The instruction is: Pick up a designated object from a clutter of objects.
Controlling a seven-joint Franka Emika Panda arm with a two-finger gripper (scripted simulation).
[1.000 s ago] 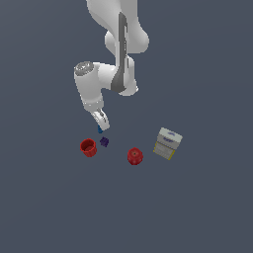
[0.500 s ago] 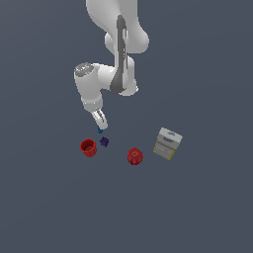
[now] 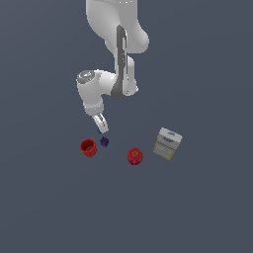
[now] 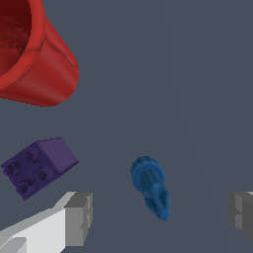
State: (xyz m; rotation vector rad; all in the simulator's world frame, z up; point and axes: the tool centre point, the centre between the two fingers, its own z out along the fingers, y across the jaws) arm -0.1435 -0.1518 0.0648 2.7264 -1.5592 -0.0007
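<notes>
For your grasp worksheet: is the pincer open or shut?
Open: in the wrist view the pincer has its fingertips wide apart, flanking the blue item untouched.

White arm reaches down from above, elbow bent, wrist angled toward exterior view's right. Gripper (image 3: 102, 127) low, fingers (image 4: 74, 217) spread wide apart, nothing held.

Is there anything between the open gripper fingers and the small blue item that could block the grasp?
Nothing visible does. In the wrist view the blue item lies in bare space between the fingers of the gripper. The purple block and the red cup sit off to one side.
</notes>
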